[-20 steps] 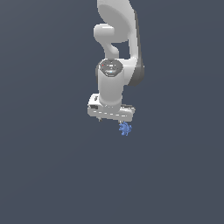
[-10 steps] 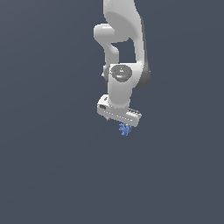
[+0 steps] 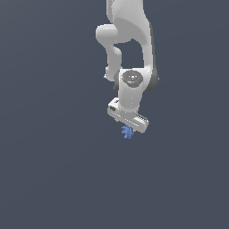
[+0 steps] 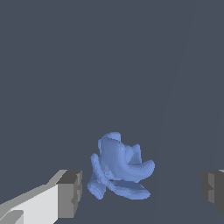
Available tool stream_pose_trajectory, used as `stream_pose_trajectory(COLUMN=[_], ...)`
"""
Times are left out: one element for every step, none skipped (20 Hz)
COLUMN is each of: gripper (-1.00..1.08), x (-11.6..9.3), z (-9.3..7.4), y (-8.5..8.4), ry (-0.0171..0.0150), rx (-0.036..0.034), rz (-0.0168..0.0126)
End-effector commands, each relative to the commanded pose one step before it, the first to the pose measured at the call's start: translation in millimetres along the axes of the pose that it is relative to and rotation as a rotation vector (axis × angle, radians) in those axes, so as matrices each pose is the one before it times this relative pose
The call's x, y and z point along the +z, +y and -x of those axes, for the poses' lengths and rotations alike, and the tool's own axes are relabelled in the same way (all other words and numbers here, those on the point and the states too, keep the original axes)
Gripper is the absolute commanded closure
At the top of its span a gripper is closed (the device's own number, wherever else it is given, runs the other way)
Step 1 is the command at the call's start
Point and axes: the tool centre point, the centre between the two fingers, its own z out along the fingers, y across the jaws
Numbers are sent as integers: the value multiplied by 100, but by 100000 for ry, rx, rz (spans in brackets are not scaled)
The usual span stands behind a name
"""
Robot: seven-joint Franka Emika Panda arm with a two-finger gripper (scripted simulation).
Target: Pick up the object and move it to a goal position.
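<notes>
Blue lump (image 3: 127, 131) is seen just below the arm's jaws (image 3: 128, 129) in ext. view. In wrist view, lump (image 4: 118, 173) sits between the pads (image 4: 70, 192), gaps both sides; jaws spread, nothing clamped. Far pad is cut off. Surroundings: plain grey-blue only.

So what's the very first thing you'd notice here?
A big white robot arm hangs down from the top of the exterior view against plain dark grey. Right below its pincer sits a tiny bright-blue lump. In the wrist view the lump lies between the open fingers, touching neither.
</notes>
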Motion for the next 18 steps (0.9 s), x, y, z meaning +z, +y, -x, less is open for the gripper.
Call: stream_pose_trajectory(gripper=[-92, -92, -92, -92, -92, -92, -92, -92, -92, -92, -92, -92, -92, -92, -92, -92, -92, -92], x=[368, 123, 112, 101, 90, 80, 69, 58, 48, 37, 26, 16, 5, -21, 34, 101, 168, 233], z=[461, 163, 150, 137, 123, 110, 95, 81, 67, 52, 38, 24, 2, -17, 2, 6, 10, -15], y=[-368, -115, -102, -90, -78, -68, -57, -47, -38, -29, -22, -14, 0, 10, -1, -2, -3, 24], ry=[-23, -17, -15, -14, -12, -10, -9, -7, -6, -5, -3, -2, -1, -18, 0, 0, 0, 3], rx=[4172, 1319, 1203, 1089, 976, 859, 747, 633, 517, 403, 285, 169, 69, -425, 0, 0, 0, 69], rz=[-142, -38, -34, -30, -26, -22, -19, -16, -13, -10, -7, -4, -2, 24, 0, 0, 0, -3])
